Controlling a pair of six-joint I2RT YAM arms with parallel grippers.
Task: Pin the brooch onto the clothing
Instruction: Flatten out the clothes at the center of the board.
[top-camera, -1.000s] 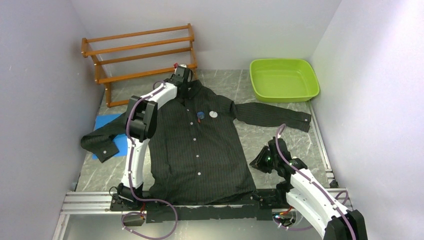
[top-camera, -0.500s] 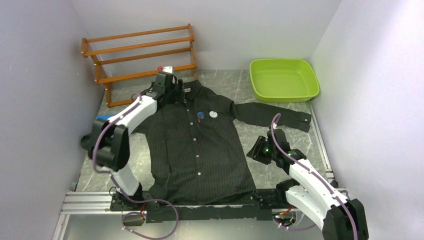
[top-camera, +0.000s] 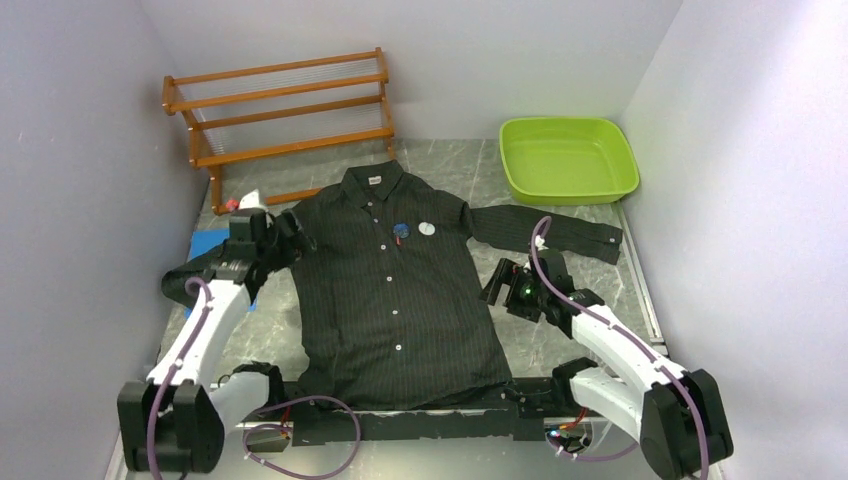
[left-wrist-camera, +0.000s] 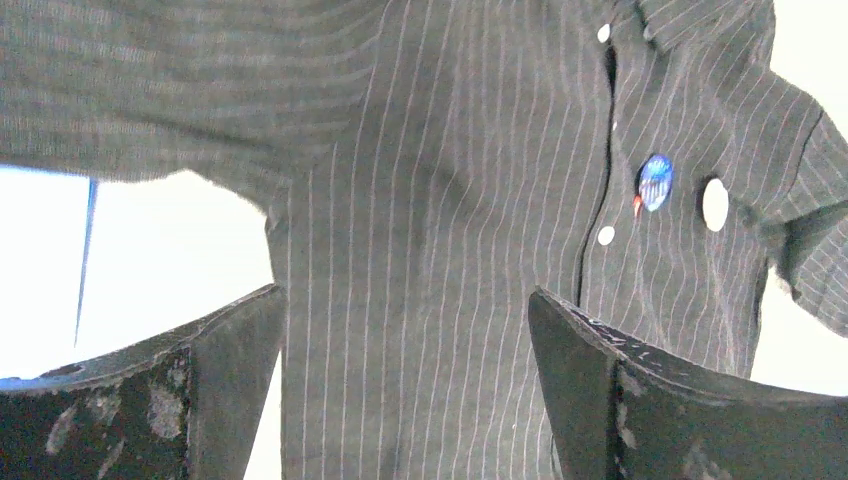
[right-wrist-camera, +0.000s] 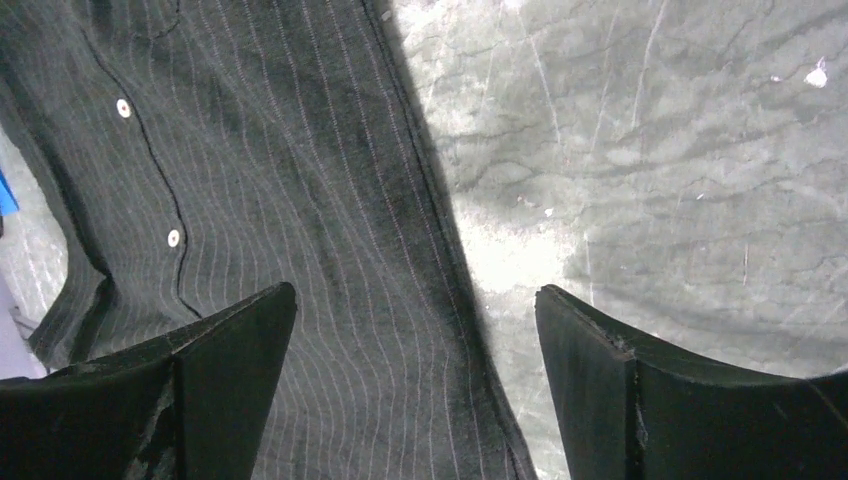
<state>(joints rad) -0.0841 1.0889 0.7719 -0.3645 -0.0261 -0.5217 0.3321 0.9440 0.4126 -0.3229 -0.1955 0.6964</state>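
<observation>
The clothing, a black pinstriped shirt, lies flat and buttoned on the table, collar toward the back. A blue round brooch sits on its chest beside the button line, with a white round badge just to its right. Both show in the left wrist view, the brooch and the badge. My left gripper hangs open over the shirt's left shoulder, with only striped cloth showing between its fingers. My right gripper is open over the shirt's right side seam, holding nothing.
A wooden rack stands at the back left and a green basin at the back right. A blue sheet lies under the left sleeve. The right sleeve stretches toward the right wall. An aluminium rail runs along the front.
My left arm has swung from the collar out to the left shoulder and its jaws have opened. My right gripper has moved up toward the shirt's side and opened.
</observation>
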